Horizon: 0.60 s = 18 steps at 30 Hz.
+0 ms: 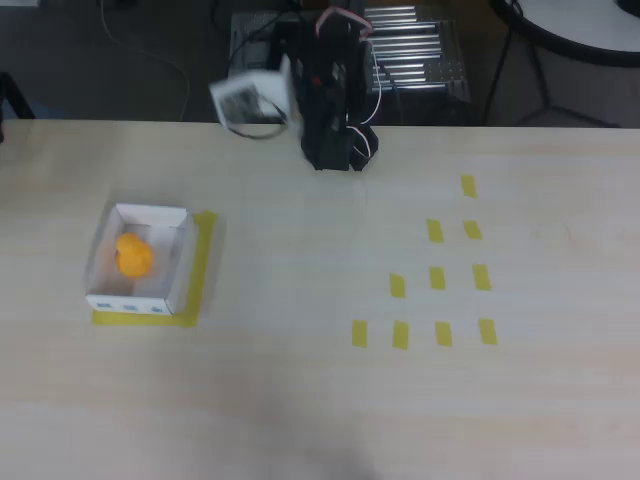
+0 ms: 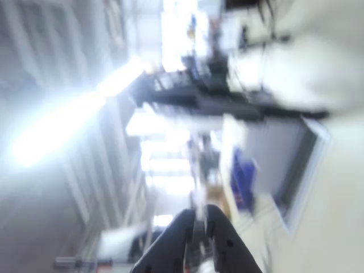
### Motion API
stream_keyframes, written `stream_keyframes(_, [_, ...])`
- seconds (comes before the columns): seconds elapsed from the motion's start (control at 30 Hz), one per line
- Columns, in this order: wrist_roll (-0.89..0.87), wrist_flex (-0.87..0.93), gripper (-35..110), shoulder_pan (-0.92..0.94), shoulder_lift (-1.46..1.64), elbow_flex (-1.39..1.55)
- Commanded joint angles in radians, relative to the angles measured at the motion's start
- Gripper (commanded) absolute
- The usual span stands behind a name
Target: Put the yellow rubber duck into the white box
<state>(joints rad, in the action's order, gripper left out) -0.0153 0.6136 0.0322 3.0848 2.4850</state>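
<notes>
Tabletop foreground: bare pale wood table along the lower edge of the overhead view, nearest the camera; nothing lies on it there.
White box: white box sits at the left of the overhead view, well to the left of the arm base and nearer the camera, blue marks on its near outer wall.
Yellow tape outline: yellow tape outline lies flat under the box, showing along the box's right and near sides.
Yellow rubber duck: yellow rubber duck rests inside the box, on its floor, toward the left half (no part seen over a wall).
Arm: black arm stands folded at the far table edge, right of the box and well apart from it; a blurred white part shows at its left.
Gripper: gripper shows at the bottom of the wrist view, fingertips drawn together with only a thin slit between them and nothing held; the background is a blurred room, so the wrist appears to point away from the table.
Tape markers: ten short yellow tape strips lie flat on the table far right of the box.
Step in hand: judged as the retreat after placing; the duck being in the box, the task looks complete.
Next move: calls for no more than bringing the arm to rest, kept clear of the box.
Obstructions: none seen between arm and box; the tape is flat and blocks nothing.
</notes>
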Motion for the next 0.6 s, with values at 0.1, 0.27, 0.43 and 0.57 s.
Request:
stream_keyframes(0.1, [-0.152,0.172,0,-0.173,0.207,0.385])
stream_keyframes(0.27, [-0.173,0.224,0,-0.144,0.252,0.514])
stream_keyframes(0.43, [-0.176,0.324,0,-0.126,0.252,0.538])
stream_keyframes(0.57, [-0.175,0.313,0,-0.118,0.252,0.6])
